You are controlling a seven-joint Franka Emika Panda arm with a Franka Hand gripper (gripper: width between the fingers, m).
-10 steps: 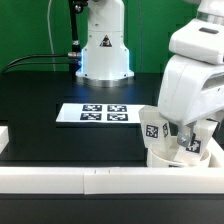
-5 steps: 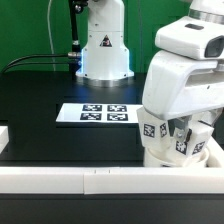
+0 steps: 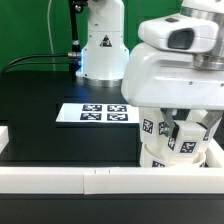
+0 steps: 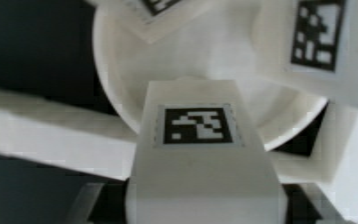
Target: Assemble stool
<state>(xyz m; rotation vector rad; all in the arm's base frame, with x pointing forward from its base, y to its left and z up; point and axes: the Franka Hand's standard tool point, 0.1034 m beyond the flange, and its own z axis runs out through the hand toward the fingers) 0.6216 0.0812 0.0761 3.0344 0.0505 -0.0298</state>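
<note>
In the wrist view my gripper (image 4: 202, 200) is shut on a white stool leg (image 4: 197, 150) with a square tag, its dark fingers (image 4: 108, 198) pressed on both sides. The round white seat (image 4: 140, 70) lies right behind the leg, and another tagged leg (image 4: 314, 35) stands on it. In the exterior view the seat (image 3: 168, 158) sits at the right, against the front rail, with tagged legs (image 3: 150, 128) upright on it. The arm's white body (image 3: 175, 70) hangs over the seat and the gripper's fingers show below it.
The marker board (image 3: 95, 114) lies flat on the black table at mid-left. The robot base (image 3: 103, 50) stands at the back. Long white border rails run along the front (image 3: 70, 180) and the left edge (image 3: 5, 135).
The arm's body has swung toward the exterior view's left over the seat, now covering more of the legs. The seat has shifted slightly left; the marker board has not moved.
</note>
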